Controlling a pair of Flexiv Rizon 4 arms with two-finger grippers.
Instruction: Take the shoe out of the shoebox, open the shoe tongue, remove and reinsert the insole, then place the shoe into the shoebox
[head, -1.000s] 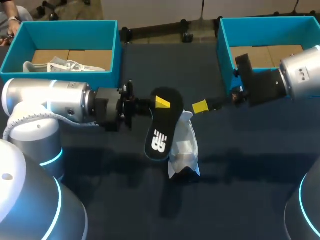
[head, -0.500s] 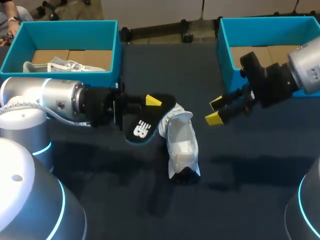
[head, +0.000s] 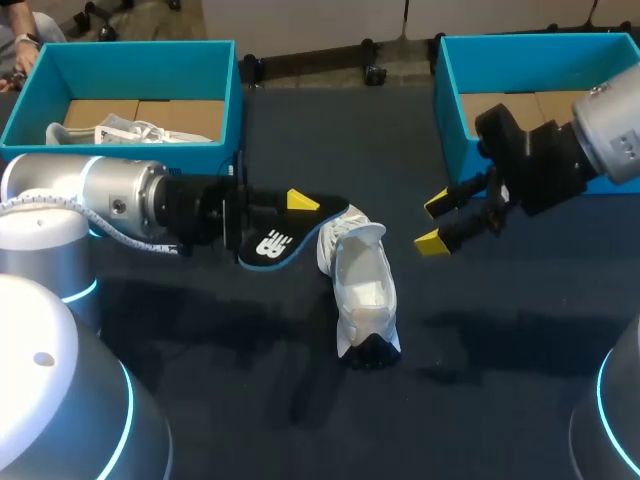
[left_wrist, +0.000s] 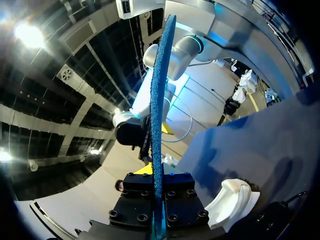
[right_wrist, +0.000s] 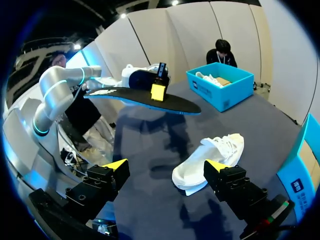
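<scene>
Black insole (head: 285, 236) is now clear of the white shoe (head: 365, 290). A second ago it stood tipped up over the shoe's opening; now it lies nearly flat in the air, at about 10 o'clock from the shoe and apart from it. The left gripper (head: 296, 208) is clamped on the insole's edge, one yellow tip showing on top, and has drawn back toward 9 o'clock. In the left wrist view the insole runs edge-on straight out from between the fingers.

The right gripper (head: 436, 222) has pulled away toward 3 o'clock. Its fingers are spread wide with nothing between them, and it hangs near the right shoebox (head: 450, 95).

The shoe lies on the dark table (head: 330, 130) at centre, toe toward 12 o'clock, touched by neither gripper.

Judgement: removal looks done. Reinsertion comes next, and the shoe probably needs the free right gripper to steady it first.
</scene>
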